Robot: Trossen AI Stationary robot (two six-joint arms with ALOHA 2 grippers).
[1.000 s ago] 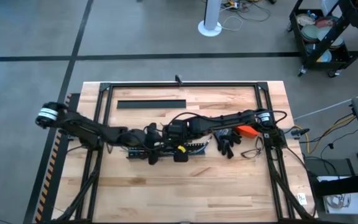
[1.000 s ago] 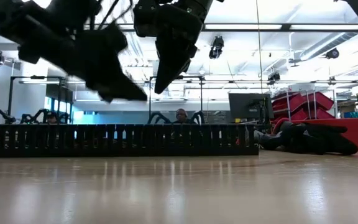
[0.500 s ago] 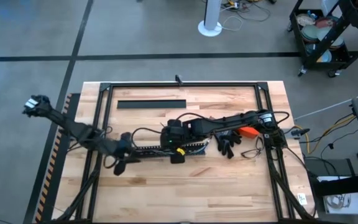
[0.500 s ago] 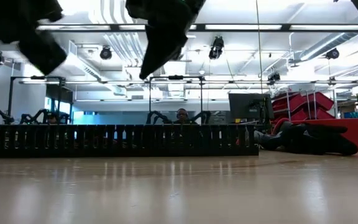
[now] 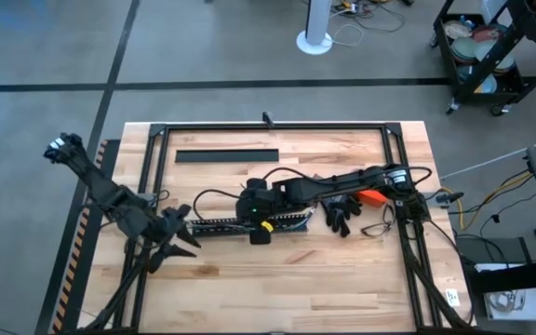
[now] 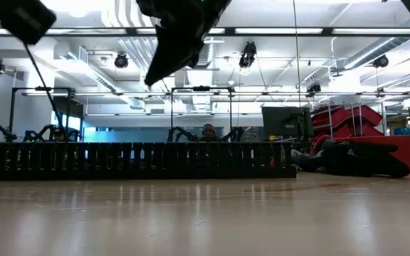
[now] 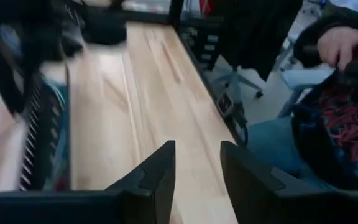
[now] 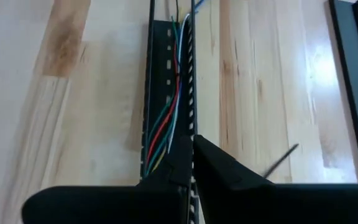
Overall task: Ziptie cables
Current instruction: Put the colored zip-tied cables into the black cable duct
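**High view: left arm peels away, right arm alone at the duct**

High view tells the story: a second ago both arms are crowded over the long black comb-toothed plastic duct (image 5: pixel 235 223) in the middle of the wooden worktop (image 5: pixel 342 270). Now the left arm is swung out towards its own edge of the worktop. The left tool (image 7: pixel 196 147) hangs off the duct's end, fingers spread wide, with nothing between them but bare wood.

The right arm barely budges. The right tool (image 8: pixel 191 142) sits directly above the duct with its fingers pressed tip to tip. I can see something thin pinched between them.

The cables, thin red, green and white wires (image 8: pixel 169 106), lie lengthwise inside the duct channel, running under the right tool. One thin straight dark strip (image 8: pixel 283 158), most likely a ziptie, sticks out from the right tool's closed fingers, above the worktop.

What does it mean? By my reading the two-handed spell at the duct is broken off. The wires are seated, no tie is visibly around them, and the free left tool is open for a pickup.
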